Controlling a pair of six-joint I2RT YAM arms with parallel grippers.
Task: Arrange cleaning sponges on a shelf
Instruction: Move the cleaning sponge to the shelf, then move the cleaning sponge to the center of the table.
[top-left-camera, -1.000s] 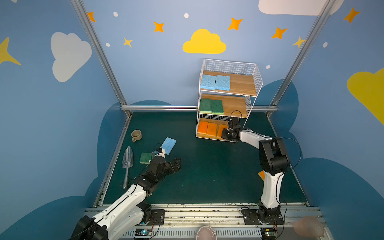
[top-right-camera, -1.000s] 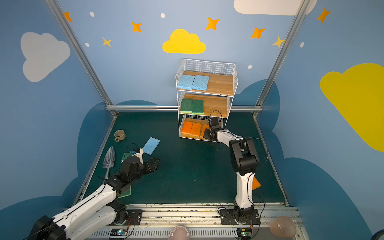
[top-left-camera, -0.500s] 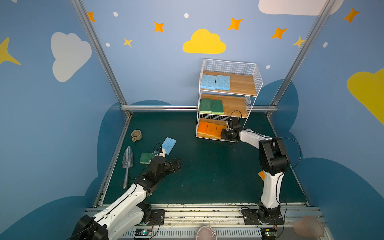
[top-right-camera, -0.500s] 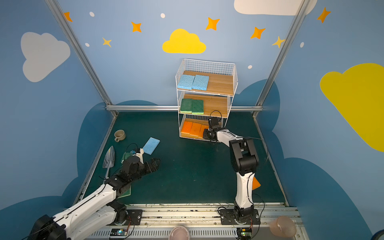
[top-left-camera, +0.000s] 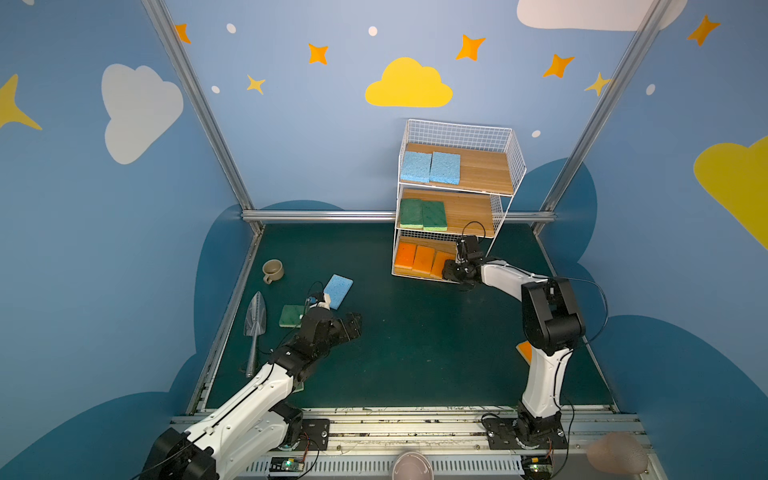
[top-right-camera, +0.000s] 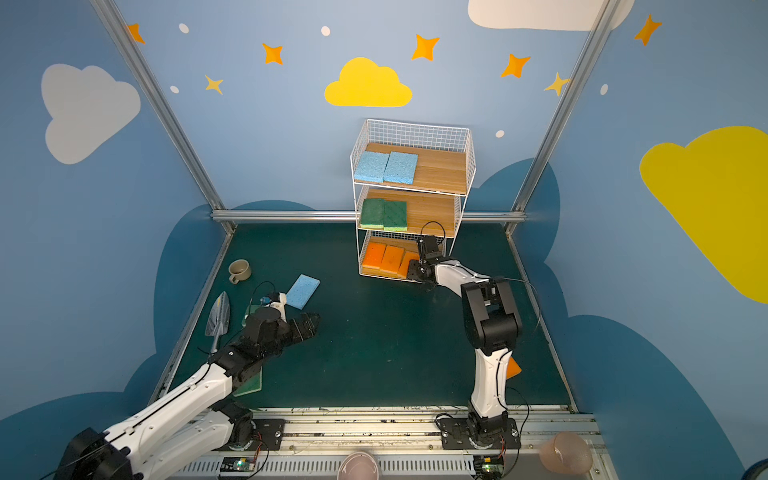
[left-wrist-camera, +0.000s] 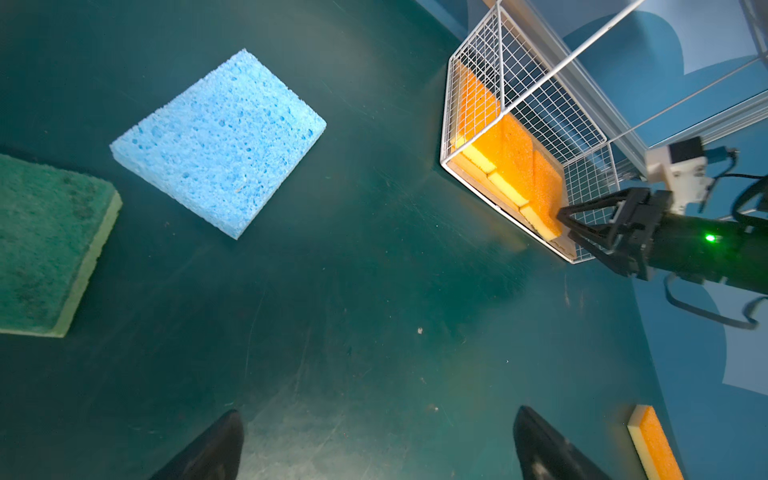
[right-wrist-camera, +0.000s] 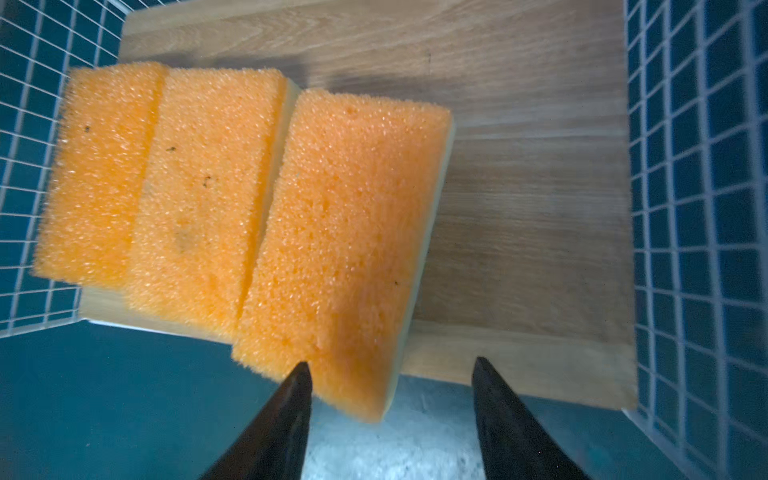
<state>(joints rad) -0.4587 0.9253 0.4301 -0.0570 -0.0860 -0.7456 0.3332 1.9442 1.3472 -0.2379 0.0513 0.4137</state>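
Orange-on-yellow foam sponge (right-wrist-camera: 340, 249): on bottom board of white wire shelf (right-wrist-camera: 519, 187).
R hand (right-wrist-camera: 391, 361): parted, holds nothing.
L hand (left-wrist-camera: 379, 409): wide open, empty.

blue walls (top-left-camera: 316, 137) all round, painted with a yellow cloud (top-left-camera: 408, 85), a white cloud (top-left-camera: 139, 108), orange stars (top-left-camera: 318, 53) and pale dots (top-left-camera: 372, 30). dark blue humps (top-left-camera: 685, 395) run along the bottom. metal posts (top-left-camera: 199, 108) stand in the back corners; a bar (top-left-camera: 320, 216) joins them low down. the floor (top-left-camera: 415, 340) is dark green, evenly lit.
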